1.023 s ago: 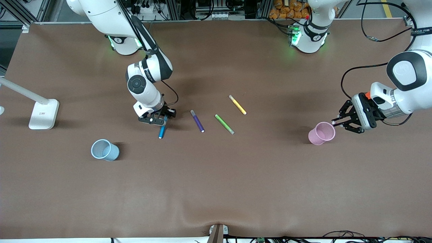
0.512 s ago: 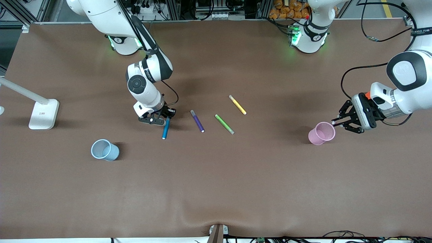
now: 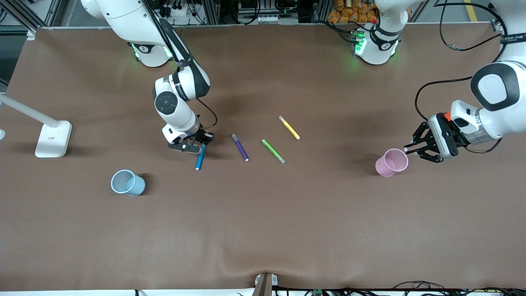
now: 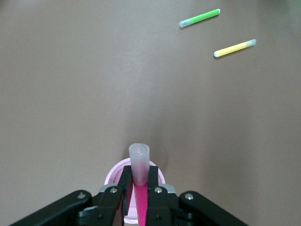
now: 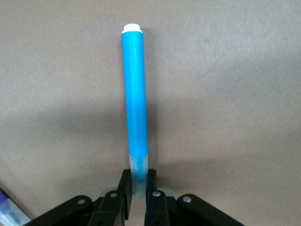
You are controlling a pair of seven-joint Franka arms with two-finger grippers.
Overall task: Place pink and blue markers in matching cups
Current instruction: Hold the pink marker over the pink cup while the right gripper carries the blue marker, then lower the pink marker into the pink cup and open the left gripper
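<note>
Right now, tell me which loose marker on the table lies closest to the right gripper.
The purple marker: it lies beside the right gripper; the green marker and yellow marker lie toward the left arm's end.

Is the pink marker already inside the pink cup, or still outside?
Outside. The left gripper holds the pink marker in shut jaws over the pink cup; its cap points away.

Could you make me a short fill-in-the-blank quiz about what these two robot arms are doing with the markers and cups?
1. The right gripper is shut on the ____ marker.
2. The left gripper holds the pink marker over the ____ cup.
3. Between the purple marker and the yellow marker lies the ____ marker.
4. The blue cup stands toward the ____ arm's end of the table.

Missing words: blue; pink; green; right
</note>
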